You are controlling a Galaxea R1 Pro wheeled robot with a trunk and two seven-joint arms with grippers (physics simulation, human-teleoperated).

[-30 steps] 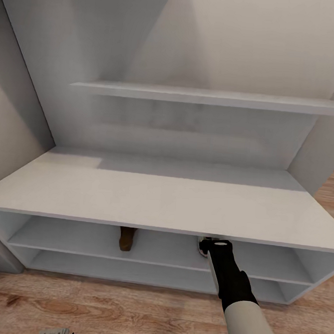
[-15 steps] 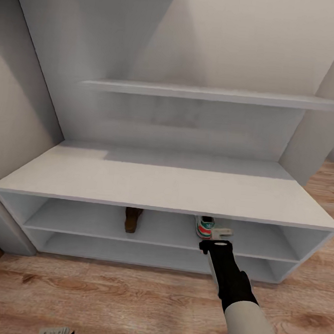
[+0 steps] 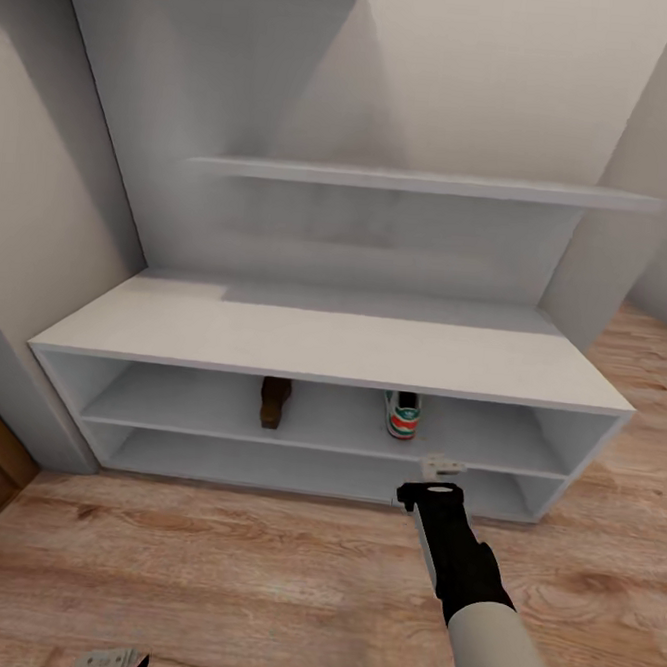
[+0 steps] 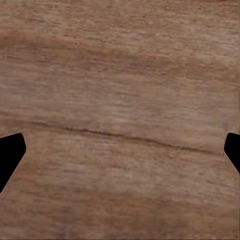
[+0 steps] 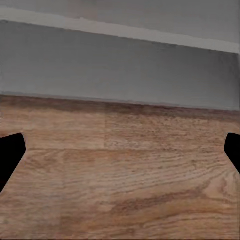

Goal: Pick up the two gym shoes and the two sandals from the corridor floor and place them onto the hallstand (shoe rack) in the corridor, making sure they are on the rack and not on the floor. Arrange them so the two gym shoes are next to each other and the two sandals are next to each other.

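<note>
One gym shoe [image 3: 402,415] on upper shelf | beyond right jaws [image 3: 442,467], apart

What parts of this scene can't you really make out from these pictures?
- Head view: the gym shoe and sandal on the hallstand are partly hidden under its bench top and too small for detail.
- Head view: the left pincer is cut off by the bottom edge.

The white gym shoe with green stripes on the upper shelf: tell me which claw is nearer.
Right. The right claw sits just in front of the gym shoe; the left claw hangs far off by the floor.
</note>
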